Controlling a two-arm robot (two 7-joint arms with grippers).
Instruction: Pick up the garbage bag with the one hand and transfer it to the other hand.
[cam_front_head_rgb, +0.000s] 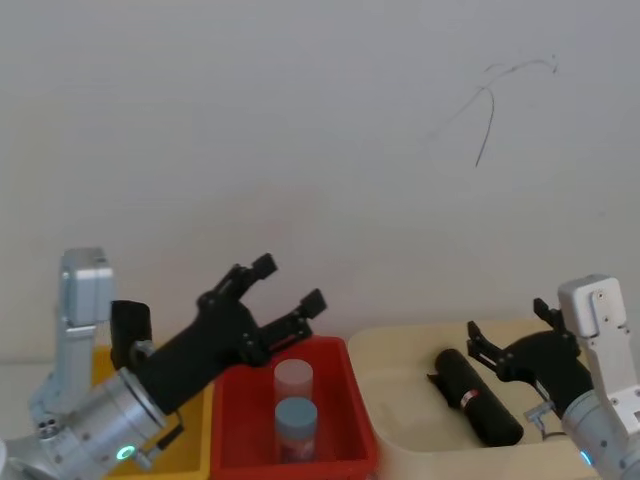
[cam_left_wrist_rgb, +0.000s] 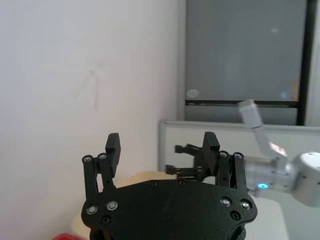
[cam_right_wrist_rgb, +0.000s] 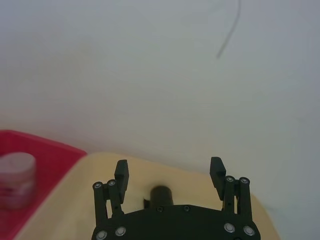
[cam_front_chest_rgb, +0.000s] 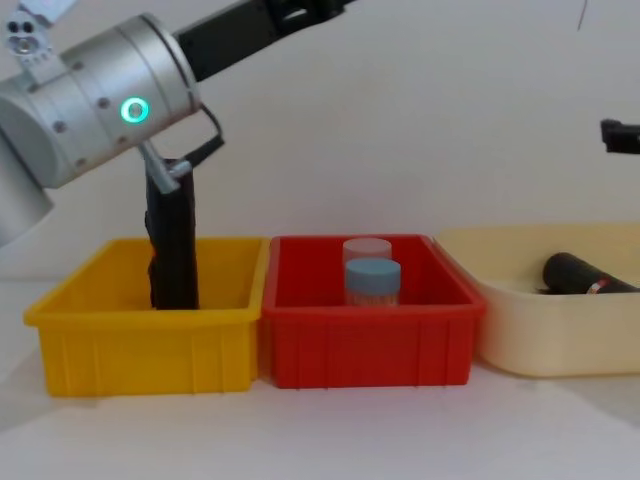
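Observation:
The garbage bag (cam_front_head_rgb: 478, 395) is a matte-black roll with a small red-white mark. It lies on its side in the cream bin (cam_front_head_rgb: 400, 400), and I see it in the chest view too (cam_front_chest_rgb: 585, 275). My right gripper (cam_front_head_rgb: 508, 322) hangs open well above the roll, not touching it; the right wrist view shows the roll's end (cam_right_wrist_rgb: 161, 192) below the spread fingers (cam_right_wrist_rgb: 121, 172). My left gripper (cam_front_head_rgb: 288, 283) is open and empty, raised over the back of the red bin (cam_front_head_rgb: 335, 450).
The red bin holds a blue-capped jar (cam_front_head_rgb: 296, 420) and a clear jar (cam_front_head_rgb: 293, 378). A yellow bin (cam_front_chest_rgb: 140, 340) stands at the left with a tall black object (cam_front_chest_rgb: 172, 250) upright in it, behind my left arm. A white wall is close behind the bins.

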